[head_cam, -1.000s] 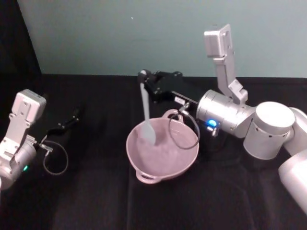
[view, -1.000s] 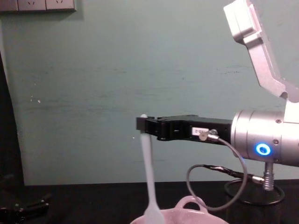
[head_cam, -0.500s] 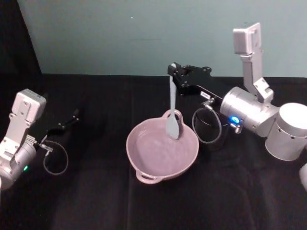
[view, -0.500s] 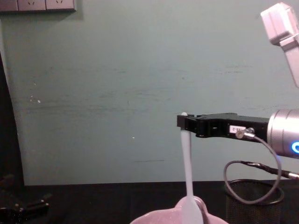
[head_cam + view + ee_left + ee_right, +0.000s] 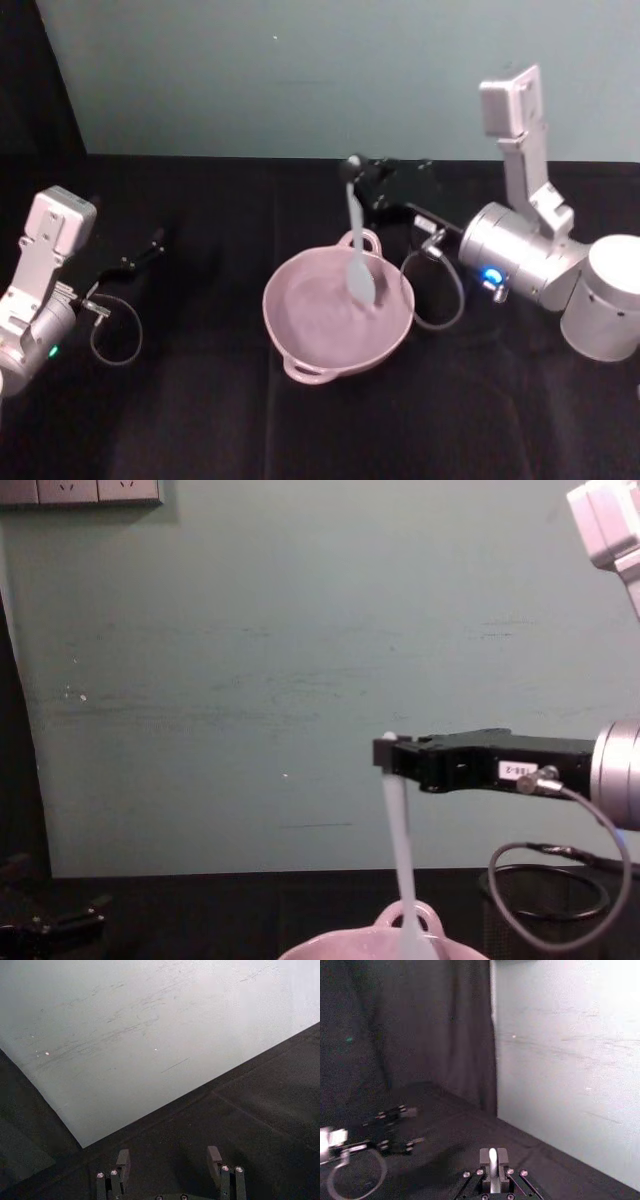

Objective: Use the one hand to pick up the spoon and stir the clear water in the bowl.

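My right gripper (image 5: 353,170) reaches in from the right, above the far rim of the pale pink bowl (image 5: 290,345), and is shut on the top of the white spoon (image 5: 356,245). The spoon hangs nearly straight down, with its flat head inside the bowl on the right side. From the side, the right gripper (image 5: 390,755) holds the spoon (image 5: 400,850) over the bowl (image 5: 345,948). In the right wrist view the spoon's handle end (image 5: 492,1159) sits pinched between the fingers. My left gripper (image 5: 155,240) rests parked at the far left, and its fingers (image 5: 123,1159) stand open with nothing between them.
A black wire-mesh cup (image 5: 545,905) stands behind the bowl to the right, under the right arm's looping grey cable (image 5: 435,295). A black cloth (image 5: 200,420) covers the table. A pale green wall (image 5: 250,70) closes off the back.
My right gripper carried the spoon from the bowl's left side to its right side, then dropped slightly. The spoon head swept across the bowl. The left arm stayed still.
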You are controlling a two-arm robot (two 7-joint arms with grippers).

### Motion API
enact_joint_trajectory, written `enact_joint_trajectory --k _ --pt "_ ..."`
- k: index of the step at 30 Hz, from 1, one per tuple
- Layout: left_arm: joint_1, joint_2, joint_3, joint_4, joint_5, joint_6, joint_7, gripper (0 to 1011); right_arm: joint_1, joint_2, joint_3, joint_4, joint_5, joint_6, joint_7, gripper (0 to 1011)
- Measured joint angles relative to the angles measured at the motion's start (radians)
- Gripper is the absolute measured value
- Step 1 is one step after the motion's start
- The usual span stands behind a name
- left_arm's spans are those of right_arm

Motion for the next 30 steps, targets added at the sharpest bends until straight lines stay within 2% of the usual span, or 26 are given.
enact_joint_trajectory --k 6,14,22,26,30 --pt "0.0 0.0 0.0 0.0 0.0 0.0 0.0 1011 -0.025 -0.003 -0.036 -0.067 -0.008 0.017 0.015 96" --pt "0.0 0.0 0.0 0.0 0.0 0.0 0.0 1011 -0.026 -0.033 -0.083 -0.087 0.002 0.023 0.04 96" --pt "0.0 0.0 0.0 0.0 0.0 0.0 0.0 1011 0.019 -0.069 -0.103 -0.025 0.018 0.014 0.052 96" --pt "0.0 0.0 0.0 0.0 0.0 0.0 0.0 1011 0.042 -0.085 -0.094 0.027 0.034 0.0 0.057 96" --pt "0.0 0.0 0.0 0.0 0.0 0.0 0.0 1011 0.06 -0.104 -0.068 0.093 0.07 -0.018 0.059 96"
